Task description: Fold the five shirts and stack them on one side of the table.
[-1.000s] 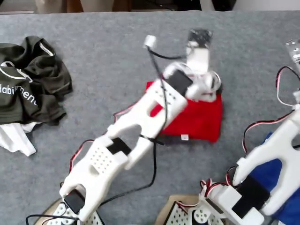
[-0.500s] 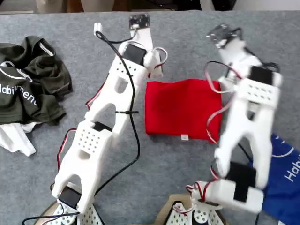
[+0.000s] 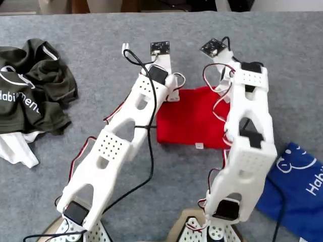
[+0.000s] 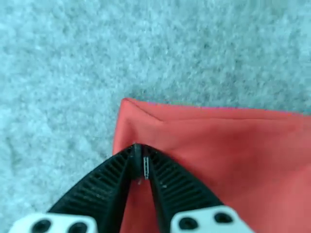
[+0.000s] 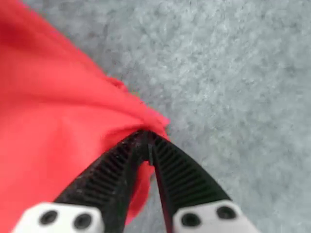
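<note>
A folded red shirt (image 3: pixel 192 118) lies flat in the middle of the grey table (image 3: pixel 101 45). My left gripper (image 4: pixel 141 162) is shut on the red shirt (image 4: pixel 218 150) just inside its far left corner; in the high view the left gripper (image 3: pixel 170 93) sits at that corner. The right gripper (image 5: pixel 147 141) is shut on the bunched edge of the red shirt (image 5: pixel 53 116), at the far right corner, where the right gripper (image 3: pixel 228 88) shows from above. Both arms stretch across the table from the near edge.
A crumpled dark green shirt (image 3: pixel 30 85) sits at the left edge on top of a white shirt (image 3: pixel 15 151). A blue shirt (image 3: pixel 298 181) lies at the near right, partly under the right arm. Bare table surrounds the red shirt at the back.
The left arm swung off the red shirt to its far left corner. The right arm came in from the right side to the far right corner. Both grippers now pinch the shirt.
</note>
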